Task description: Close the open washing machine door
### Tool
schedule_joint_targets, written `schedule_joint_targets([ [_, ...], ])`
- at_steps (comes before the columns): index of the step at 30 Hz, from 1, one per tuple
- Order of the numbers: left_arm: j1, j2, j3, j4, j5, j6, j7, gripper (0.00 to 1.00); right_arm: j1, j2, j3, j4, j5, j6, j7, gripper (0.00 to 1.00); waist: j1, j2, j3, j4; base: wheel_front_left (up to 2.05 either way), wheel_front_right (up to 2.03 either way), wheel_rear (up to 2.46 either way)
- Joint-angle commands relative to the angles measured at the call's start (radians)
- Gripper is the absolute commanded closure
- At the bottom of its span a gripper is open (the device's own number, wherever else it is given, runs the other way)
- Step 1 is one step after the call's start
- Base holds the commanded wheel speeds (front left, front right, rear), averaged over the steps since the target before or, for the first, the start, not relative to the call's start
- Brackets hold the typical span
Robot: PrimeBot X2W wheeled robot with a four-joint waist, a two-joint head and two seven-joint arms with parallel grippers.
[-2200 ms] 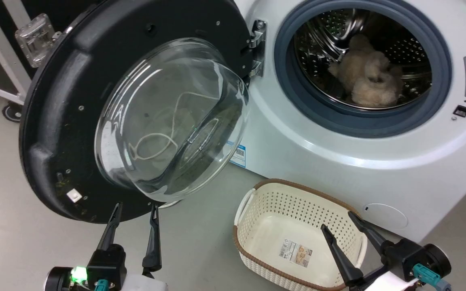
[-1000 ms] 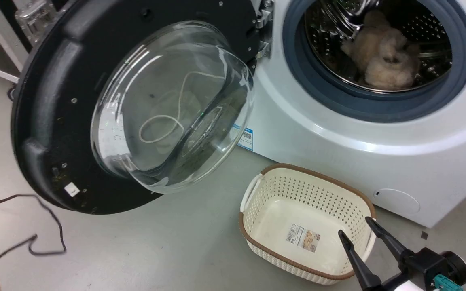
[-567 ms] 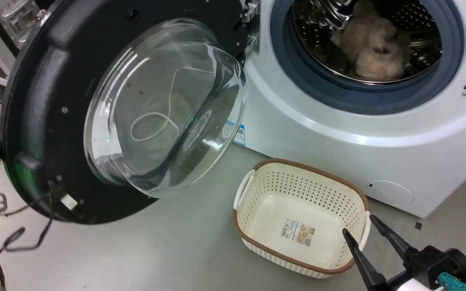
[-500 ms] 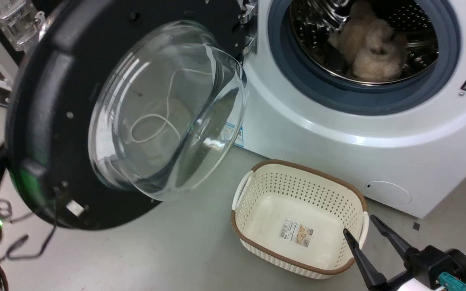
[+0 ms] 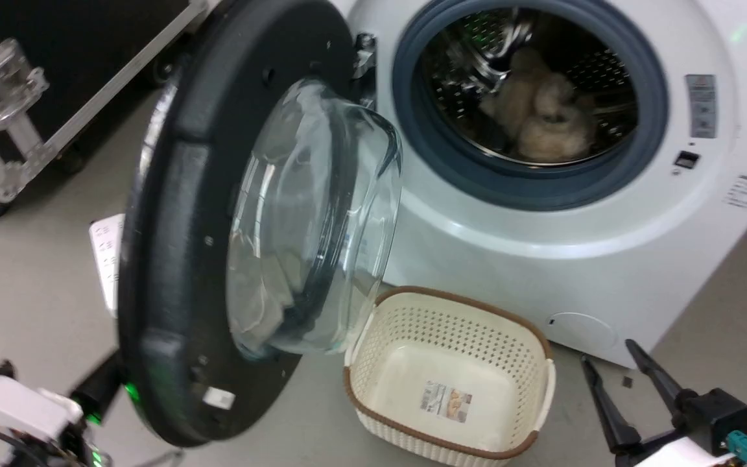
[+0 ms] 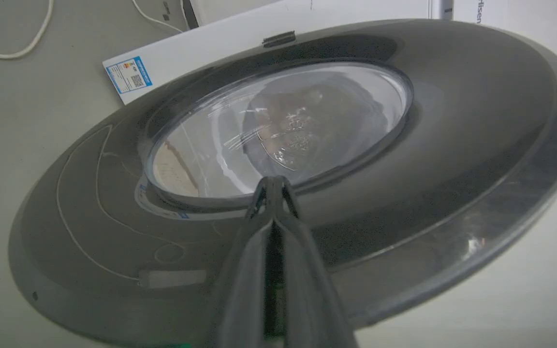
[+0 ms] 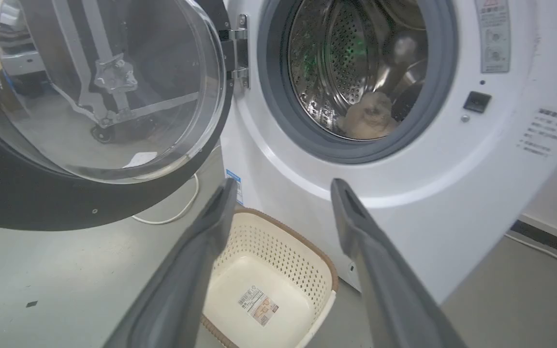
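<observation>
The washing machine door point(image 5: 172, 259), a black-rimmed disc with a bulging glass bowl point(image 5: 312, 214), stands about half open on its hinge point(image 5: 364, 48). Behind it is the white washing machine point(image 5: 509, 259) with its grey gasket and steel drum exposed. In the left wrist view my left gripper point(image 6: 271, 183) is shut, its tips against the door's grey outer face point(image 6: 452, 121) just below the window. My pale left forearm point(image 5: 10, 405) shows behind the door. My right gripper point(image 5: 607, 353) hangs open and empty at the lower right, pointing at the machine point(image 7: 283, 186).
A cream perforated basket point(image 5: 451, 327) sits on the floor right in front of the machine, under the door's swing. A fluffy beige item point(image 5: 535, 117) lies in the drum. A black flight case point(image 5: 56, 39) stands at the upper left. A white cable point(image 7: 172, 217) trails on the floor.
The door has swung toward the machine, from wide open to about half open. My left arm has gone behind it. The head camera has also shifted.
</observation>
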Motion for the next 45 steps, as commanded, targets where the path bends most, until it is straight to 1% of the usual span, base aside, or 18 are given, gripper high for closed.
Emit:
schedule_joint_targets([
  [1,0.048,-0.013,-0.041,-0.031,-0.019,-0.004,-0.002,1.00,0.006,0.013,-0.023,0.004,-0.012,0.001,-0.005,0.00,0.0001,0.0000,-0.017,-0.028,0.00,0.00,0.00],
  [3,0.093,-0.019,-0.090,-0.054,-0.046,-0.004,-0.021,1.00,0.009,0.023,-0.041,0.004,-0.020,0.001,-0.004,0.00,0.0001,0.0000,-0.022,-0.050,0.00,0.00,0.00],
  [5,0.139,-0.020,-0.165,-0.067,-0.104,0.003,-0.065,1.00,0.011,0.029,-0.048,0.000,-0.030,0.001,0.001,0.00,0.0001,0.0000,-0.023,-0.079,0.00,0.00,0.00],
  [6,0.139,-0.020,-0.165,-0.067,-0.104,0.003,-0.065,1.00,0.011,0.029,-0.048,0.000,-0.030,0.001,0.001,0.00,0.0001,0.0000,-0.023,-0.079,0.00,0.00,0.00],
  [8,0.182,-0.020,-0.247,-0.081,-0.155,0.003,-0.123,1.00,0.012,0.028,-0.048,-0.005,-0.035,0.001,0.007,0.00,0.0001,0.0000,-0.020,-0.113,0.00,0.00,0.00],
  [9,0.213,-0.021,-0.321,-0.091,-0.185,-0.006,-0.190,1.00,0.014,0.025,-0.050,-0.013,-0.037,0.001,0.013,0.00,0.0001,0.0000,-0.015,-0.150,0.00,0.00,0.00],
  [10,0.213,-0.021,-0.321,-0.091,-0.185,-0.006,-0.190,1.00,0.014,0.025,-0.050,-0.013,-0.037,0.001,0.013,0.00,0.0001,0.0000,-0.015,-0.150,0.00,0.00,0.00],
  [11,0.225,-0.021,-0.354,-0.090,-0.199,-0.011,-0.227,1.00,0.014,0.023,-0.052,-0.017,-0.036,0.001,0.015,0.00,0.0001,0.0000,-0.011,-0.169,0.00,0.00,0.00],
  [12,0.244,-0.021,-0.421,-0.083,-0.230,-0.024,-0.294,1.00,0.013,0.018,-0.055,-0.024,-0.034,0.001,0.020,0.00,0.0001,0.0000,-0.001,-0.213,0.00,0.00,0.00],
  [13,0.244,-0.021,-0.421,-0.083,-0.230,-0.024,-0.294,1.00,0.013,0.018,-0.055,-0.024,-0.034,0.001,0.020,0.00,0.0001,0.0000,-0.001,-0.213,0.00,0.00,0.00],
  [14,0.249,-0.021,-0.451,-0.078,-0.246,-0.032,-0.329,1.00,0.011,0.016,-0.054,-0.029,-0.033,0.001,0.024,0.00,0.0001,0.0000,0.008,-0.238,0.00,0.00,0.00],
  [15,0.234,-0.021,-0.539,-0.055,-0.296,-0.059,-0.430,1.00,0.006,0.005,-0.056,-0.038,-0.026,0.001,0.029,0.00,0.0001,0.0000,0.035,-0.300,0.00,0.00,0.00],
  [21,0.111,-0.021,-0.659,0.026,-0.382,-0.109,-0.609,1.00,-0.026,-0.017,-0.045,-0.050,-0.005,0.001,0.029,0.00,0.0001,0.0000,0.114,-0.430,0.00,0.00,0.00],
  [26,-0.031,-0.021,-0.727,0.108,-0.429,-0.136,-0.731,1.00,-0.061,-0.024,-0.038,-0.037,0.016,0.001,0.020,0.00,0.0001,0.0000,0.171,-0.527,0.00,0.00,0.00],
  [30,-0.162,-0.021,-0.767,0.196,-0.443,-0.142,-0.831,1.00,-0.087,-0.021,-0.024,-0.014,0.029,0.001,0.010,0.00,0.0001,0.0000,0.208,-0.593,0.00,0.00,0.00],
  [35,-0.325,-0.021,-0.785,0.325,-0.469,-0.147,-0.919,1.00,-0.121,-0.005,-0.012,0.021,0.048,0.001,0.001,0.00,0.0001,0.0000,0.233,-0.662,0.00,0.00,0.00],
  [40,-0.467,-0.021,-0.782,0.466,-0.496,-0.155,-0.983,1.00,-0.139,0.003,0.005,0.046,0.053,0.001,-0.003,0.00,0.0001,0.0000,0.238,-0.691,0.00,0.00,0.00],
  [45,-0.515,-0.021,-0.798,0.551,-0.506,-0.163,-1.003,1.00,-0.134,0.004,-0.007,0.044,0.051,0.001,-0.004,0.00,0.0001,0.0000,0.220,-0.671,0.00,0.00,0.00],
])
